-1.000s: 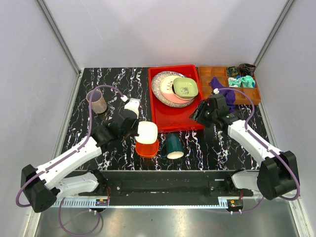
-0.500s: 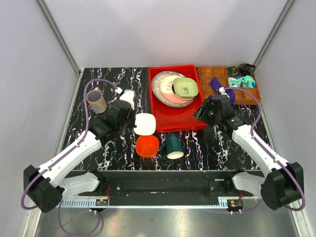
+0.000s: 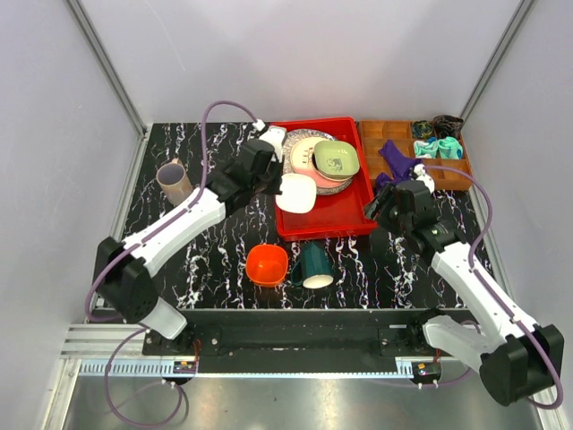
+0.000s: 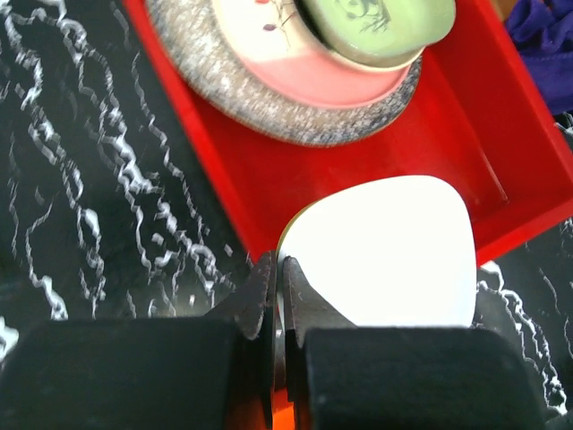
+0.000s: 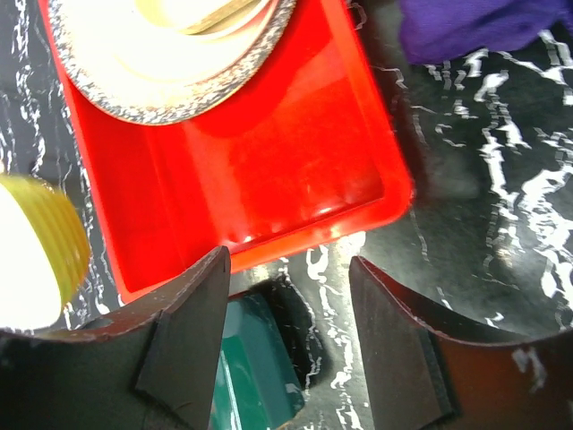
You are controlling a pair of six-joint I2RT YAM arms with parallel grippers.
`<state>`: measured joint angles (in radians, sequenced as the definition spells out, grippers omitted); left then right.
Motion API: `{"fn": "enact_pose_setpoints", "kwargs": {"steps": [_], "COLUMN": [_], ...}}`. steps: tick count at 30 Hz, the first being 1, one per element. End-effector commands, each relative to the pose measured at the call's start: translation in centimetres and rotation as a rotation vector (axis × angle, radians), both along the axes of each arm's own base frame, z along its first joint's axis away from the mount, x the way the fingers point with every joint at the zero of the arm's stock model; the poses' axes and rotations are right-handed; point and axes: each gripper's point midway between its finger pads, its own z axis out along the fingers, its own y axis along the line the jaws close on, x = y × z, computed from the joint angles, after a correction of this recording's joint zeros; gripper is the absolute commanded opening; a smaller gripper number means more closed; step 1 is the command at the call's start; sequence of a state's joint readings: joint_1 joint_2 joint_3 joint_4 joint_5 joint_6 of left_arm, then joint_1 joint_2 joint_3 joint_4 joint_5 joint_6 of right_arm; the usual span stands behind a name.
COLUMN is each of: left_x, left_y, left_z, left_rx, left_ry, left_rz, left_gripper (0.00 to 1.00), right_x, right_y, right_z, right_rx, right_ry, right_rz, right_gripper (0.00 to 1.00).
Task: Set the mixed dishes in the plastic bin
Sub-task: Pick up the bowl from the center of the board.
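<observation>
My left gripper (image 3: 276,185) (image 4: 279,269) is shut on the rim of the pale yellow plate (image 3: 296,193) (image 4: 385,251), held above the near-left part of the red plastic bin (image 3: 333,213) (image 4: 269,184) (image 5: 269,161). Inside the bin, the speckled grey plate (image 3: 288,152) (image 4: 224,90) (image 5: 161,109) carries the pink-cream plate (image 4: 295,67) and the light green bowl (image 3: 336,159) (image 4: 376,22). In front of the bin lie the orange bowl (image 3: 267,265) and the dark green mug (image 3: 314,264) (image 5: 255,367). The mauve cup (image 3: 175,182) stands far left. My right gripper (image 3: 380,206) (image 5: 288,269) hangs open and empty by the bin's near-right corner, above the mug.
A brown compartmented tray (image 3: 398,133) sits at the back right, holding teal cloth (image 3: 439,148). A purple cloth (image 3: 403,163) (image 5: 474,27) drapes over its near edge, just behind my right gripper. Grey walls enclose the black marbled table (image 3: 215,260).
My left arm has carried the pale yellow plate from beside the orange bowl back and right, over the bin. My right gripper has drifted right and its jaws have widened.
</observation>
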<state>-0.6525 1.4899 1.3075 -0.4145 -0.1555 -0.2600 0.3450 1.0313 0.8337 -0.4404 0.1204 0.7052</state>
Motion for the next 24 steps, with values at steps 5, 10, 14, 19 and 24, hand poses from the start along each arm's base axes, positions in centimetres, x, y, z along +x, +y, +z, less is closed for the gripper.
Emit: {"fn": "enact_pose_setpoints", "kwargs": {"steps": [5,10,14,19,24], "left_x": [4.8,5.8,5.8,4.9,2.8], "left_y": [-5.8,-7.7,-7.0,-2.1,5.6], "left_z": [2.8,1.9,2.0,2.9,3.1], "left_rx": [-0.059,-0.074,-0.064,-0.115,-0.145], "left_ry": [-0.094,-0.077,-0.079,-0.080,-0.083], "left_rz": [-0.121,-0.145,-0.123,-0.018,0.111], "left_gripper": [0.00,0.00,0.00,0.00,0.00], "right_x": [-1.2,-1.9,-2.0,-1.6,-1.6], "right_y": [-2.3,-2.2,-0.7,1.7,5.5], "right_z": [0.8,0.3,0.8,-0.2,0.3], "right_rx": [-0.027,-0.020,0.000,0.001,-0.034], "right_ry": [-0.036,-0.020,-0.038,0.030,0.036], "right_rz": [-0.078,-0.068,0.036,0.174,0.289], "right_gripper": [0.66,0.67,0.65,0.58,0.59]}}
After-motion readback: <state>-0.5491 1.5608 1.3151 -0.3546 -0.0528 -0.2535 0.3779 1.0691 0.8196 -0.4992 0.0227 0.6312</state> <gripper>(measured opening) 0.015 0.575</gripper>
